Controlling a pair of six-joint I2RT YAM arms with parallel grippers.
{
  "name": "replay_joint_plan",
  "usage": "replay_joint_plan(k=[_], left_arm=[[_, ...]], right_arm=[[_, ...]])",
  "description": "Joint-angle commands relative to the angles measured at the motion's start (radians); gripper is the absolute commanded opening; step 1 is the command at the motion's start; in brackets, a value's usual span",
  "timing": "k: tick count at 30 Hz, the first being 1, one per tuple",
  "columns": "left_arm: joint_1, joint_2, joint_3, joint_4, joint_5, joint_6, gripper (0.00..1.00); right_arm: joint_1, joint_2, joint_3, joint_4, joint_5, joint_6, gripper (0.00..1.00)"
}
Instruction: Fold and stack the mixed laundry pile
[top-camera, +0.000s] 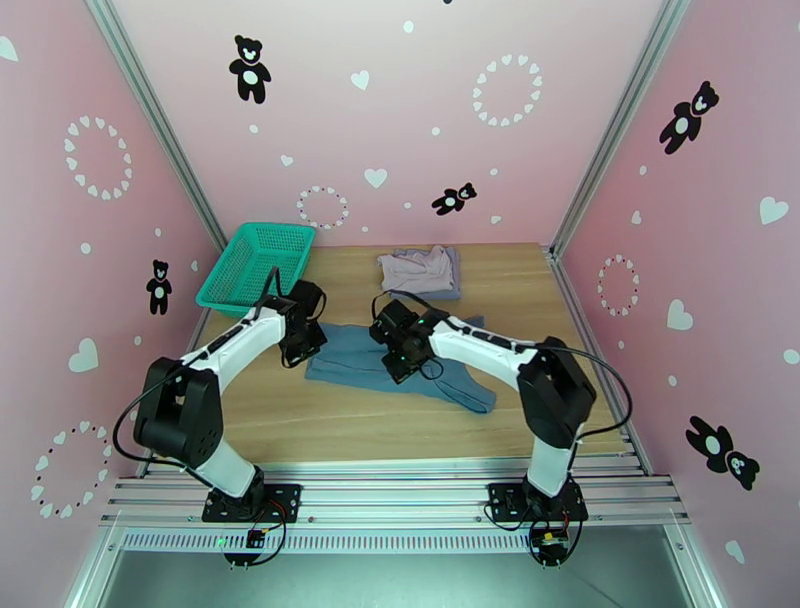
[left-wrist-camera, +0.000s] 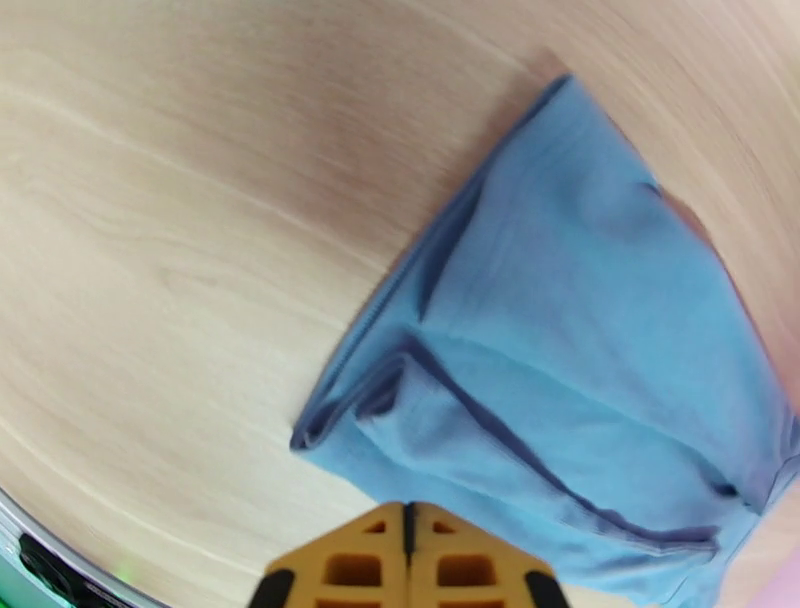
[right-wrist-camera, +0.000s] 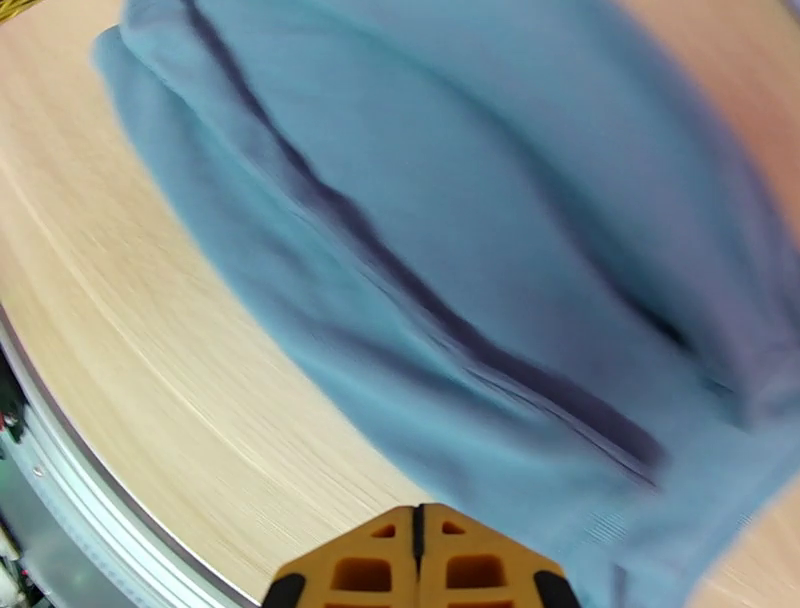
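close to the lens in the left wrist view, left gripper: orange fingers pressed flat together, just a thin seam between. hangs over the near edge of the dusty teal-blue top. cannot tell about any pinch of cloth there.

much the same for the right gripper in its own view: fingers closed tight, poised above a blurred stretch of the same top, with a dark seam line running diagonally across the fabric.

seen from above, both grippers low over the top's near half, the left at its left end, the right near the middle, a short gap apart. top itself spread flat and a little rumpled in the middle of the wooden table, one narrower end trailing off toward the right arm.

further back, well apart from the top: pale mauve garment, folded, resting on the grey-lavender garment, the latter peeking out at the right and near edges.

at the far left corner, green mesh basket, tilted against the wall.
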Motion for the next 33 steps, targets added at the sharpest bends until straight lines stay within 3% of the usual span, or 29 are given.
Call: replay_joint_plan(k=[1,11,33], left_arm=[[0.003,-0.028,-0.102,0.04,0.064,-0.011,0.0],[0.008,-0.014,-0.234,0.193,-0.001,-0.084,0.0],[0.008,-0.011,-0.216,0.189,0.012,-0.079,0.0]], right_arm=[[0.038,0.107,0.099,0.053,-0.118,0.052,0.0],[0.075,0.309,0.338,0.056,-0.186,0.143,0.0],[0.092,0.534,0.638,-0.067,-0.195,0.222,0.0]])
